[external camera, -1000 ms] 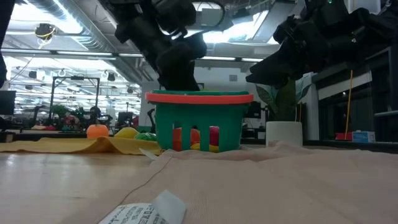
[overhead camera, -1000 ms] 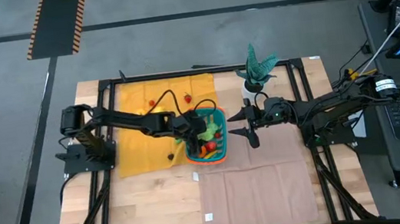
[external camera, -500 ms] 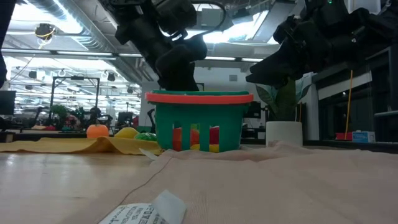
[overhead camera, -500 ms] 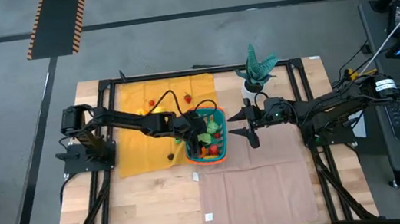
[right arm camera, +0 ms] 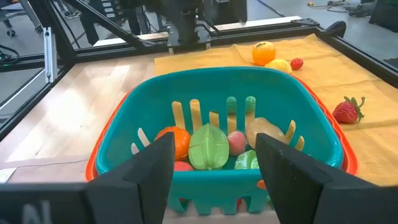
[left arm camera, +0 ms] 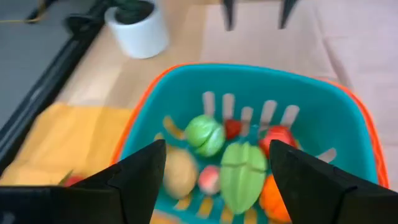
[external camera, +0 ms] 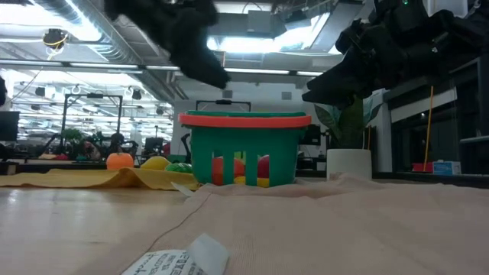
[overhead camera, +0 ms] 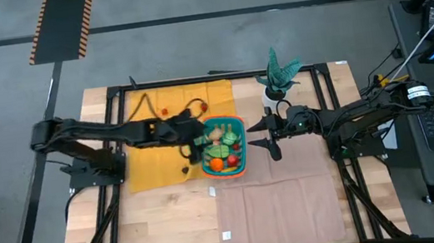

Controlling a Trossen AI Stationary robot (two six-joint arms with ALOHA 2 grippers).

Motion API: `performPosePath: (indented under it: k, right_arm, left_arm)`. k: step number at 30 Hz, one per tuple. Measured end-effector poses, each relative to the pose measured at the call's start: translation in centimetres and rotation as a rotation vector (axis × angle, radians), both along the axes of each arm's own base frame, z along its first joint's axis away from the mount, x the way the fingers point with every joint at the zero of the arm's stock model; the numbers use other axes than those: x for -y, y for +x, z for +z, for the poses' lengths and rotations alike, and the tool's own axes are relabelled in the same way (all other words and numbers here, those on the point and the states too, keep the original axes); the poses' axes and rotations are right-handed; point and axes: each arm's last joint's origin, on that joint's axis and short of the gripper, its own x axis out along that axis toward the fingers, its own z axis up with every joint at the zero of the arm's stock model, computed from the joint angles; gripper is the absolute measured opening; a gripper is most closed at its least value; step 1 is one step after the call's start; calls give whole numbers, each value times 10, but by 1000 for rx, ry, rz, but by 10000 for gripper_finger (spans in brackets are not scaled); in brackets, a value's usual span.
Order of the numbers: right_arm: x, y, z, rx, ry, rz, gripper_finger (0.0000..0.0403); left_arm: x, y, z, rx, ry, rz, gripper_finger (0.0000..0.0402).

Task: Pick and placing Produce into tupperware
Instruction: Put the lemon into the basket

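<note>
The teal tupperware [overhead camera: 224, 146] with its orange rim stands at the table's middle, its base on the edge of a tan cloth. In it lie several pieces of produce: green [left arm camera: 205, 134], red, orange [right arm camera: 176, 139] and tan. More produce rests on the yellow cloth: an orange [right arm camera: 263, 52], a yellow piece [right arm camera: 278, 65] and a strawberry [right arm camera: 347, 111]. My left gripper [overhead camera: 193, 141] hangs open above the tupperware's left rim, nothing between its fingers [left arm camera: 140, 180]. My right gripper [overhead camera: 271, 135] waits open just right of the tupperware, pointing at it.
A yellow cloth [overhead camera: 149, 147] covers the table's far left part and a tan cloth [overhead camera: 286, 196] the near right. A white pot [overhead camera: 271, 96] with a green plant stands behind my right gripper. Small paper labels [external camera: 176, 260] lie near the front.
My left gripper has risen out of the tupperware and drawn back toward the table's left edge, its arm folding back. The tupperware has stayed in place.
</note>
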Motion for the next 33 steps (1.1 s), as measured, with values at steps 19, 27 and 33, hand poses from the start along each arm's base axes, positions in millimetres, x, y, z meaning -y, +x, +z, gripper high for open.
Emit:
performPosePath:
  k: [19,27,33]
  right_arm:
    - [0,0,0,2,4,-1,225]
    - [0,0,0,2,4,-1,225]
    - [0,0,0,2,3,-1,225]
  left_arm:
    - [1,-68,-36,-20,-37,89,277]
    - [-16,-75,-40,-86,-35,217,277]
    - [-37,-80,-35,-111,-74,322,277]
